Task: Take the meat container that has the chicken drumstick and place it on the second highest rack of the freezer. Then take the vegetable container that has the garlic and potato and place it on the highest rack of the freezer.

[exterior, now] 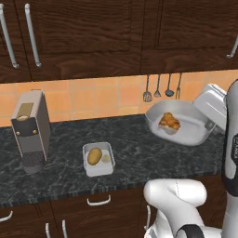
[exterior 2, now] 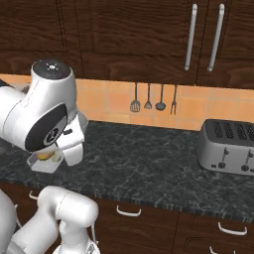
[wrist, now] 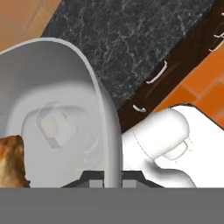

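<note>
The gripper [wrist: 106, 180] was closed to a narrow gap on the rim of the meat container [exterior: 186, 128], a pale grey oval tub held tilted above the dark stone counter [exterior: 139, 158] in the left base view, with the golden-brown chicken drumstick [exterior: 169, 122] lying inside it. In the hand view the tub's wall [wrist: 105, 127] ran straight down between the jaws, and the drumstick sat at the lower left. The vegetable container [exterior: 98, 159] rested flat on the counter, well apart, holding the potato [exterior: 94, 156] and the garlic [exterior: 106, 158] beside it.
</note>
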